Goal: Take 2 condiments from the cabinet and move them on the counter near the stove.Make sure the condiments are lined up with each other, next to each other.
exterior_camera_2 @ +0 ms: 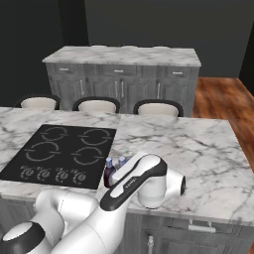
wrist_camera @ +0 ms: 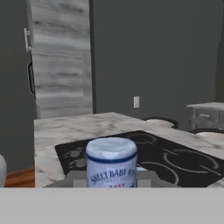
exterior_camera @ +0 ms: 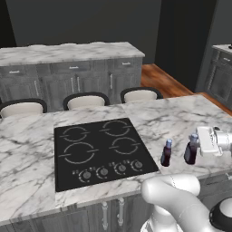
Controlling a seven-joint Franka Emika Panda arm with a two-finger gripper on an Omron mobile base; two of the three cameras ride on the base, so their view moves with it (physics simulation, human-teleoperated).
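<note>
- Two small dark purple sauce bottles with blue caps stand upright on the white grey-veined marble island counter (exterior_camera: pixel 149 113), just right of the flat black glass cooktop (exterior_camera: pixel 102 152) with its four ring burners and front row of knobs; the first bottle (exterior_camera: pixel 166 153) stands free beside the cooktop's right front corner; the second bottle (exterior_camera: pixel 191 149) stands near it on the side away from the cooktop, the two roughly level along the counter's front edge
- The white arm's two-finger gripper (exterior_camera: pixel 198 144) is pinched on the second bottle, reaching in level from the right; in the hand view that bottle's white label (wrist_camera: pixel 111 174) sits low at centre between the fingers, with the cooktop behind it
- From the right base view both blue caps (exterior_camera_2: pixel 114 161) peek out just behind the arm's white forearm
- Three cream-cushioned stools (exterior_camera: pixel 86 100) line the island's far side; beyond them runs a second marble top on grey base cabinets (exterior_camera: pixel 72 81); warm wooden flooring (exterior_camera: pixel 163 81) lies to the right
</note>
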